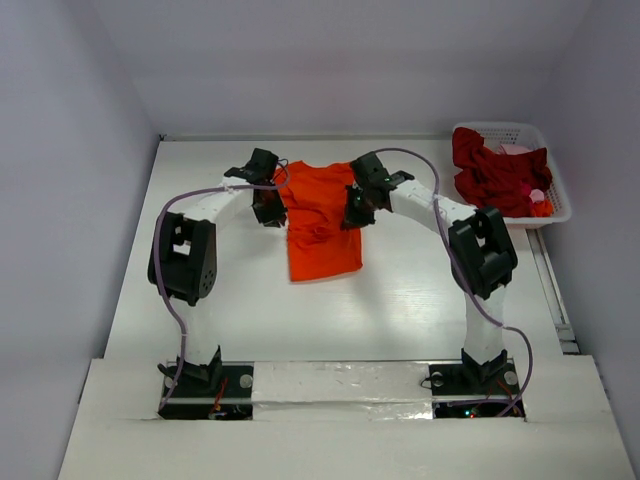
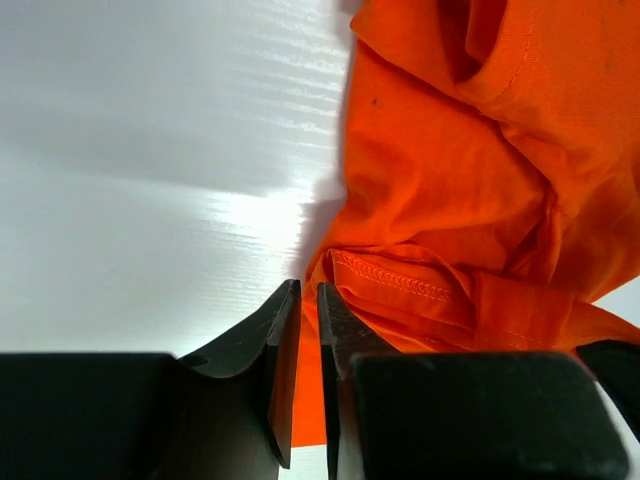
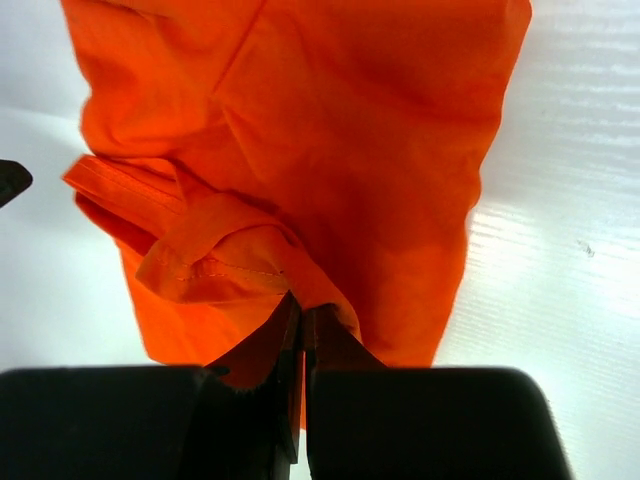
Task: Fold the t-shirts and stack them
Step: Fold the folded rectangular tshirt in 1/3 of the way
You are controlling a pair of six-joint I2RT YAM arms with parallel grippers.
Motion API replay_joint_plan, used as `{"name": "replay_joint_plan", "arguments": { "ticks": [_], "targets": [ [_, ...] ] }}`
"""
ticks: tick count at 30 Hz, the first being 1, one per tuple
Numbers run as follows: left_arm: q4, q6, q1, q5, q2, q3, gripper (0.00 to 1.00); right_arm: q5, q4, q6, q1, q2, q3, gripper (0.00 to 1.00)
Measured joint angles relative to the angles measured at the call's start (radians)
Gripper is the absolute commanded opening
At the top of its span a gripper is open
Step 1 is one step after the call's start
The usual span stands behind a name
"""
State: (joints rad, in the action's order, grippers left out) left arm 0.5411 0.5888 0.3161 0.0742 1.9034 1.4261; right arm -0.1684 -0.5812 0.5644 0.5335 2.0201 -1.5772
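1. Overhead, you see a white table (image 1: 400, 300) with an orange shirt (image 1: 320, 225) lying near its middle, between your two arms and toward the far side.
2. The shirt is wrinkled, collar end away from you, lower hem nearest the arm bases.
3. Your left gripper (image 1: 270, 212) sits at the shirt's left edge, up near the sleeve.
4. In the left wrist view, the left gripper (image 2: 308, 290) has its jaws nearly together. A thin strip of orange shows in the narrow gap, so it is not yet pinched on the cloth. The orange shirt (image 2: 450, 180) bunches to the right of the fingers, a stitched hem just beside them.
5. Your right gripper (image 1: 353, 212) sits at the shirt's right edge, level with the left one.
6. In the right wrist view, the right gripper (image 3: 300, 305) has its jaws pressed tight on a fold of the orange shirt (image 3: 330, 130), with a stitched sleeve hem bunched just above the tips.
7. A white basket (image 1: 500, 128) stands at the table's far right corner, well apart from the orange shirt.
8. Red shirts (image 1: 495, 175) are heaped inside it, with a bit of pink cloth (image 1: 515, 150) showing behind them.
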Motion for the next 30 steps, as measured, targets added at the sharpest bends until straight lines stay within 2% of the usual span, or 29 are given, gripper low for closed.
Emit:
{"name": "replay_joint_plan", "arguments": {
  "ticks": [1,2,4,5,7,8,10,13,14,15,16,17,18,19,30],
  "targets": [
    [0.0,-0.001,-0.003,0.0,0.0,0.005,0.11,0.0,0.0,0.0,-0.002,0.0,-0.006,0.09],
    [0.0,-0.002,-0.004,0.0,0.0,0.009,0.11,0.001,0.001,0.0,-0.004,0.0,-0.011,0.26],
    [-0.004,-0.003,-0.007,0.0,0.0,0.015,0.11,0.006,0.002,-0.003,-0.006,0.0,-0.016,0.41],
    [-0.005,-0.004,-0.01,0.0,0.0,0.016,0.11,0.012,0.002,-0.001,-0.01,0.0,-0.016,0.56],
    [-0.005,-0.005,-0.011,-0.002,0.0,0.016,0.11,0.022,0.0,-0.003,-0.013,0.001,-0.016,0.75],
    [-0.005,-0.005,-0.011,-0.004,0.0,0.016,0.11,0.029,-0.002,-0.005,-0.016,0.001,-0.017,0.82],
    [-0.005,-0.005,-0.011,-0.005,0.0,0.016,0.11,0.042,-0.005,-0.011,-0.021,0.001,-0.017,0.83],
    [0.0,-0.005,-0.011,-0.003,0.0,0.016,0.11,0.063,-0.012,-0.02,-0.025,0.001,-0.02,0.74],
    [0.003,-0.006,-0.011,-0.002,-0.001,0.016,0.1,0.068,-0.016,-0.024,-0.027,0.001,-0.023,0.58],
    [0.006,-0.006,-0.011,0.002,-0.003,0.016,0.08,0.072,-0.018,-0.032,-0.029,0.0,-0.026,0.5],
    [0.01,-0.008,-0.011,0.004,-0.006,0.016,0.01,0.076,-0.019,-0.033,-0.029,-0.004,-0.027,0.4],
    [0.016,-0.01,-0.011,0.01,-0.013,0.016,0.0,0.077,-0.021,-0.037,-0.029,-0.01,-0.027,0.2],
    [0.02,-0.012,-0.011,0.017,-0.02,0.016,0.0,0.077,-0.022,-0.041,-0.029,-0.017,-0.027,0.08],
    [0.024,-0.013,-0.011,0.026,-0.03,0.016,0.0,0.074,-0.022,-0.041,-0.029,-0.027,-0.027,0.0],
    [0.031,-0.031,-0.002,0.142,-0.117,0.0,0.0,0.04,-0.022,-0.076,-0.029,-0.108,-0.024,0.0]
  ]
}}
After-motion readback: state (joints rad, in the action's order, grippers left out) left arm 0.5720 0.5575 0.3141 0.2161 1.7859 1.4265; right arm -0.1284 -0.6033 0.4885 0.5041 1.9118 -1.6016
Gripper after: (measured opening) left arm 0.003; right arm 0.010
